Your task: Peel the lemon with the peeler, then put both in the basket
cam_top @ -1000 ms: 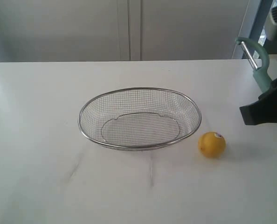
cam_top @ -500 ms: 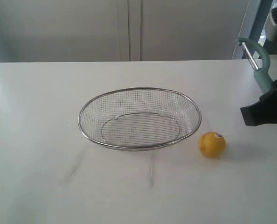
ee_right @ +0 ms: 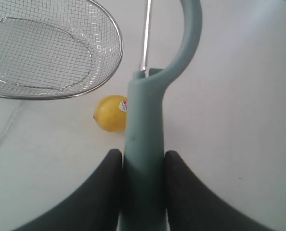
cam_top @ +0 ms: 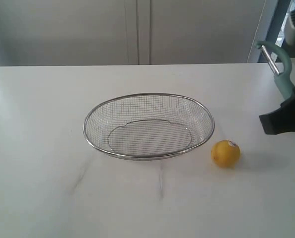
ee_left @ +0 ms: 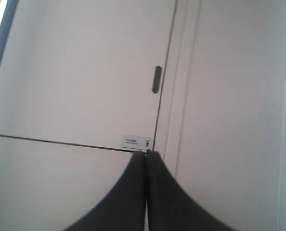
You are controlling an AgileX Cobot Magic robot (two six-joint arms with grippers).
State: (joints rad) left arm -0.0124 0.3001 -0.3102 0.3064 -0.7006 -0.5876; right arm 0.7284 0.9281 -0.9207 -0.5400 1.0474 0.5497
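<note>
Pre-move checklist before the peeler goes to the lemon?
1. Oval silver wire-mesh basket empty: ok.
2. Teal-handled, metal-headed peeler clamped in right hand: ok.
3. Small round yellow lemon lying free on the white table, beside the basket: ok.
4. Lemon steadied: not ok; left hand is shut, empty, aimed at a cabinet door.
5. Peeler's blade facing lemon: cannot tell.

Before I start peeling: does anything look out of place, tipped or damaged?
Nothing stands out. The basket sits upright, the lemon rests whole on the table beside it, and the right gripper holds the peeler by its handle.
</note>
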